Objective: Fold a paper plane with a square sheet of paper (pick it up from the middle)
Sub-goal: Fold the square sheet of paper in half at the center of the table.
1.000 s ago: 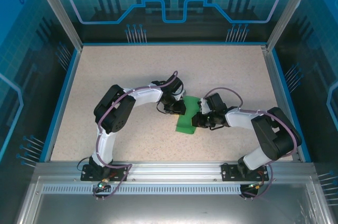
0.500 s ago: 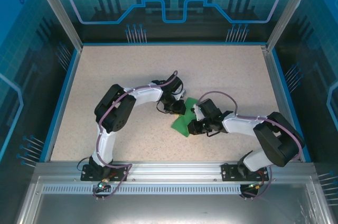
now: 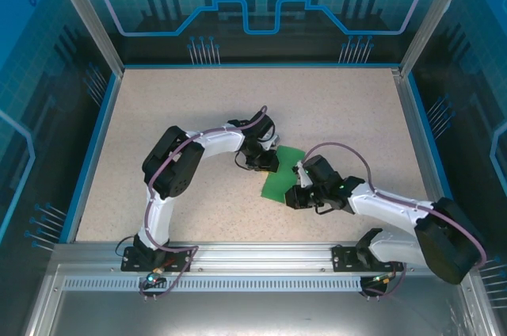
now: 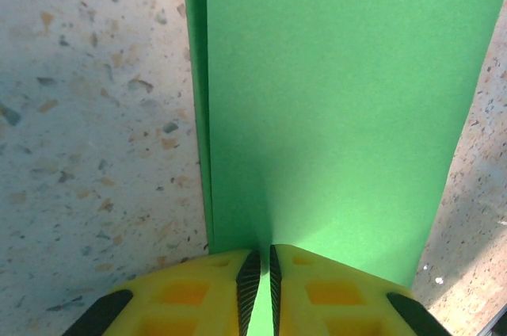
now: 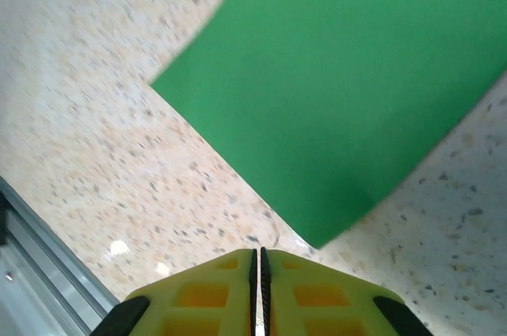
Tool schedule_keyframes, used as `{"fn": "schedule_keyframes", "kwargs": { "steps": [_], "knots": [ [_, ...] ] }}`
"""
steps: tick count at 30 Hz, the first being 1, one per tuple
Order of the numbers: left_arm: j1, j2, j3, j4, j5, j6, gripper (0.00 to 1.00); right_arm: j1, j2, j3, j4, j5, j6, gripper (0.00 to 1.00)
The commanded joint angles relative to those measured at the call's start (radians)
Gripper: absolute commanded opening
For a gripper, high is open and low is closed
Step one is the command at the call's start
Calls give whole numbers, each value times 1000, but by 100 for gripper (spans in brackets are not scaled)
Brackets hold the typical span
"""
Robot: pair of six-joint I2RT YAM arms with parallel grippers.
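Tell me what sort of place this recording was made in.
Probably an enclosed robot work cell or demo booth: a speckled beige tabletop, translucent blue walls printed with circuit graphics on aluminium posts, and two arms bolted to a metal rail.

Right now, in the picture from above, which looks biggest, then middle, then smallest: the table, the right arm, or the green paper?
1. the table, by far the biggest
2. the right arm
3. the green paper, smallest, though part of it is hidden

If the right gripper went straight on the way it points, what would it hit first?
Likely the paper: its corner lies just ahead of the right gripper, though the height is unclear.
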Motion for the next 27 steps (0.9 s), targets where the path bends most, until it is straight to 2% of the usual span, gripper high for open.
{"fn": "schedule_keyframes", "kwargs": {
  "steps": [1, 9, 13, 21, 27],
  "knots": [
    [14, 98, -59, -115, -129, 17, 19, 8, -9, -2, 82, 44, 87, 13],
    [14, 92, -62, -113, -128, 27, 19, 0, 146, -16, 184, 41, 85, 14],
    [16, 92, -62, -111, -128, 28, 19, 0, 176, -46, 186, 44, 80, 13],
    [16, 93, -64, -110, -129, 29, 19, 0, 160, -107, 136, 35, 68, 13],
    [20, 92, -70, -107, -130, 30, 19, 0, 47, -145, 1, 53, 71, 12]
  ]
}}
